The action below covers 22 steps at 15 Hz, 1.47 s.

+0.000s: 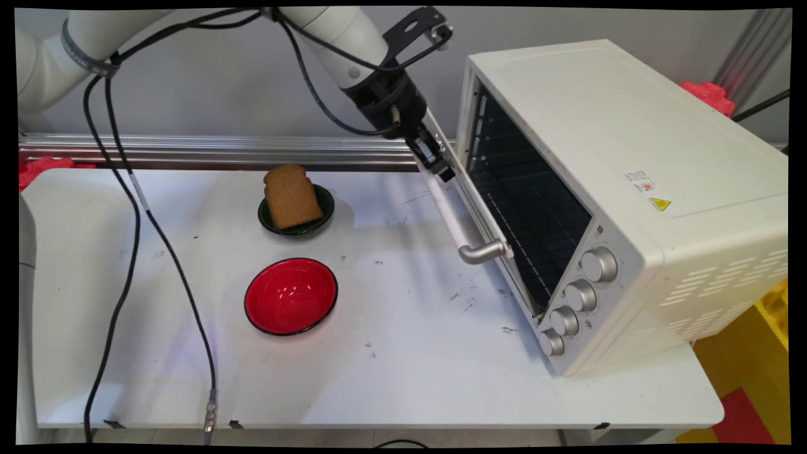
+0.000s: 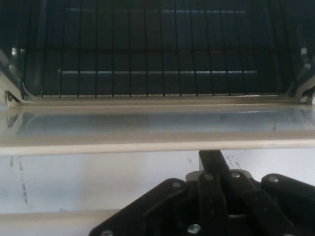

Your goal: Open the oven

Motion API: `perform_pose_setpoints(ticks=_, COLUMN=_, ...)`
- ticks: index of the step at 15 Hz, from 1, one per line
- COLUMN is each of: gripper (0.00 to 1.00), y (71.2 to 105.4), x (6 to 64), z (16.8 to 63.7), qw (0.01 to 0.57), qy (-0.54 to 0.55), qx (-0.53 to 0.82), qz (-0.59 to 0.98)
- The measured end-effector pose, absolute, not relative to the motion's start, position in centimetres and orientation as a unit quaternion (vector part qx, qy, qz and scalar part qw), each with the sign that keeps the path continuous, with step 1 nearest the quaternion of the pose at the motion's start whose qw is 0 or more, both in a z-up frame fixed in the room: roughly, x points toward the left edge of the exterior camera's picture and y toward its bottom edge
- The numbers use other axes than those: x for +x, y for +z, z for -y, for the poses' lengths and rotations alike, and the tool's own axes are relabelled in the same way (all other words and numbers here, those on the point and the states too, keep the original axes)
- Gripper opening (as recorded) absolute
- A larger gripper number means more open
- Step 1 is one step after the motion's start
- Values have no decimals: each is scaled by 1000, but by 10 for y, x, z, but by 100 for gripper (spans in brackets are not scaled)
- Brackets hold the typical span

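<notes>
White toaster oven [image 1: 630,189] sits on the right side of the table [image 1: 391,353], turned at an angle, and its glass door [image 1: 470,208] hangs part-way open toward the middle of the table. My gripper [image 1: 435,161] is right up against the middle of that door, near its top edge, beside the long handle [image 1: 463,233] that runs along it. From my hand view I'm looking straight over the door's pale edge [image 2: 147,145] into the dark inside, where the wire rack [image 2: 157,64] runs across. My fingers are shut, with nothing thick between them; only one black finger [image 2: 211,162] pokes up from the linkage there, close under the door edge.

Four silver knobs [image 1: 577,293] line the oven's front panel, on the side nearest the camera.

Off to my left, well apart from the oven, a slice of brown toast [image 1: 290,195] leans in a small dark bowl [image 1: 318,217]. Just in front of that, nearer the camera, there's a red bowl [image 1: 291,296] with a black rim. Black cables [image 1: 126,208] hang down from my arm over the left part of the table.
</notes>
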<state>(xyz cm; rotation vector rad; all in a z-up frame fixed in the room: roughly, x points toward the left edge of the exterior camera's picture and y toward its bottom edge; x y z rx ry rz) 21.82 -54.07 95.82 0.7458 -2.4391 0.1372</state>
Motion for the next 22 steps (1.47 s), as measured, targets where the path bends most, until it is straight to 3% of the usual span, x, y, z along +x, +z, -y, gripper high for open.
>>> perform_pose_setpoints(ticks=22, gripper=0, y=896, x=282, z=496, qw=289, qy=74, qx=232, qz=926)
